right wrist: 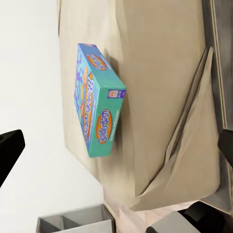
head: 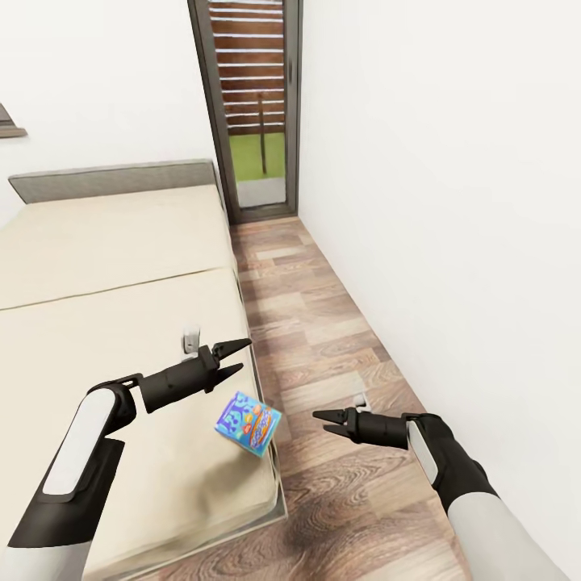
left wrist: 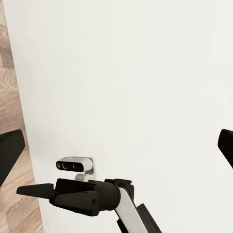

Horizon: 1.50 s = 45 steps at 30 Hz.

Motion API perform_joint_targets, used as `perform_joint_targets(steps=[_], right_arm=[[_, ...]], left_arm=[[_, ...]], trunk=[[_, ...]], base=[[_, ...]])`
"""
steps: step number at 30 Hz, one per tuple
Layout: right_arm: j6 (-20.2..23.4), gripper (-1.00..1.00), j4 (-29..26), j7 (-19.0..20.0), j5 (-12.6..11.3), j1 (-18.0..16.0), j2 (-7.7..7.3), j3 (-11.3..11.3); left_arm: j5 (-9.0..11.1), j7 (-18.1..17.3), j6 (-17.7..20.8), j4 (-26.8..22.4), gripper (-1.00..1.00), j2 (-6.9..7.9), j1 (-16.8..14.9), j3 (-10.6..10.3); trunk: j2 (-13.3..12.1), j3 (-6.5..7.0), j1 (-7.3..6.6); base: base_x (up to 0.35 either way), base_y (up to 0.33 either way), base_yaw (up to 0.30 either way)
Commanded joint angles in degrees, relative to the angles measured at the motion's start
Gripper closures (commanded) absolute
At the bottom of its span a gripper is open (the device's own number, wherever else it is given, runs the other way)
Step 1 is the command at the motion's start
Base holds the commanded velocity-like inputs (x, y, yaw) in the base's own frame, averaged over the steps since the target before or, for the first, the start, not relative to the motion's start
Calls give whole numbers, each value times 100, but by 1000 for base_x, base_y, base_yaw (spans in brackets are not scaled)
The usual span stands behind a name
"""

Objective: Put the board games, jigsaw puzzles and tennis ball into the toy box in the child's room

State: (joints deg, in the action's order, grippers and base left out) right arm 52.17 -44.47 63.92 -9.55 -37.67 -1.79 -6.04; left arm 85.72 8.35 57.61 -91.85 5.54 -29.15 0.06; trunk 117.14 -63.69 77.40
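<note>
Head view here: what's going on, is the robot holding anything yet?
Not yet. The robot stands beside the bed, both arms stretched forward. A small blue board game lies on the mattress near its edge, untouched. The left gripper hangs over the mattress above the box, its jaws apart. The right gripper hovers over the wooden floor beside the bed, jaws also apart and pointing toward the box.

I'm looking into a home bedroom — a low wide bed with a beige mattress and grey headboard fills the left side. Wood-plank floor runs alongside it, between plain white walls, toward a narrow glazed door — grass shows outside.
</note>
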Motion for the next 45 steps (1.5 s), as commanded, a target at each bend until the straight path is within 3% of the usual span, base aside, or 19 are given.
perform_joint_targets(steps=[1, 7, 35, 45], right_arm=[[25, -100, 0, 13, -6, -5, 1, -7], [19, -100, 1, 13, -4, -22, -2, -15], [14, -100, 2, 24, -16, -44, 0, -17], [16, -100, 0, 290, -22, -40, -55, -15]], left_arm=[[63, 59, 14, -5, -100, 1, -3, -1], [63, 57, 14, -7, -100, -1, -3, -4], [67, 53, 13, -8, -100, -8, -3, -13], [67, 45, 18, -14, -100, -9, -3, -10]], trunk=[[43, -22, 22], [284, -130, 154], [284, -130, 154], [284, -130, 154]], base=[[0, 0, 0], [0, 0, 0], [0, 0, 0], [0, 0, 0]])
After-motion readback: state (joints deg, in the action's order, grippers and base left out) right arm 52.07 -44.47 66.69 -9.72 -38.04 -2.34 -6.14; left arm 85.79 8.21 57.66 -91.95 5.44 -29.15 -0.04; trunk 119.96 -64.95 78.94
